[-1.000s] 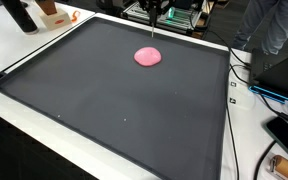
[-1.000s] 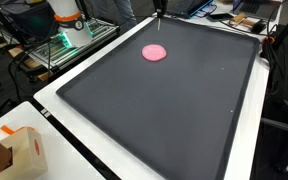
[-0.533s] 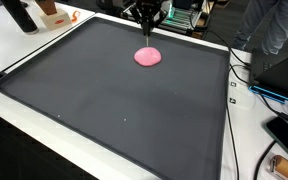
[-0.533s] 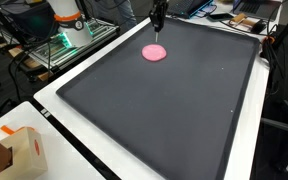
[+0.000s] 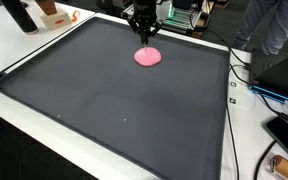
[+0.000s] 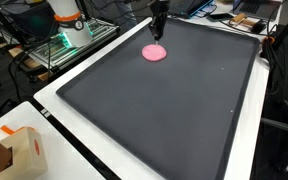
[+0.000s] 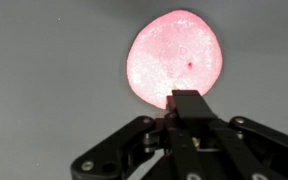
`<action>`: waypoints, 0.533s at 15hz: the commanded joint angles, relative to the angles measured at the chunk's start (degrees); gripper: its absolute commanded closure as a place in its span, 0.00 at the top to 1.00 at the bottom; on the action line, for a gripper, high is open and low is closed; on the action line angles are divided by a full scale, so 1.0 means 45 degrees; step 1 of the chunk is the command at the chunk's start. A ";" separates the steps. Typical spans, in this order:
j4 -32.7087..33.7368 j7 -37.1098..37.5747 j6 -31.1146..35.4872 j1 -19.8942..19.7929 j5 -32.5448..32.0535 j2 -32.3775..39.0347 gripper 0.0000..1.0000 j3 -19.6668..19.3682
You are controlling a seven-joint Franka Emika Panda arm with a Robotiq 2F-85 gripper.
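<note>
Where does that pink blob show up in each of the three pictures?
In an exterior view: pink blob, upper middle, near the mat's far edge.
In an exterior view: pink blob, upper middle, directly below the jaws.
Wrist view: pink blob, upper middle, just past the jaws.
Shared landmark: the dark mat beneath it.

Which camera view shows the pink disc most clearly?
The wrist view: the pink disc fills much of the picture, its grainy surface and a small dark speck visible, though the claw covers its lower edge. In both exterior views the disc is only a small pink patch on the dark mat.
</note>
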 commanded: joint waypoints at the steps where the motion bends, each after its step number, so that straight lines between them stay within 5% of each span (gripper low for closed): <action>1: -0.0187 -0.0514 0.0515 -0.0090 0.0453 0.0275 0.03 -0.0026; 8: -0.0087 -0.0644 0.0731 -0.0130 0.0586 0.0792 0.03 0.0004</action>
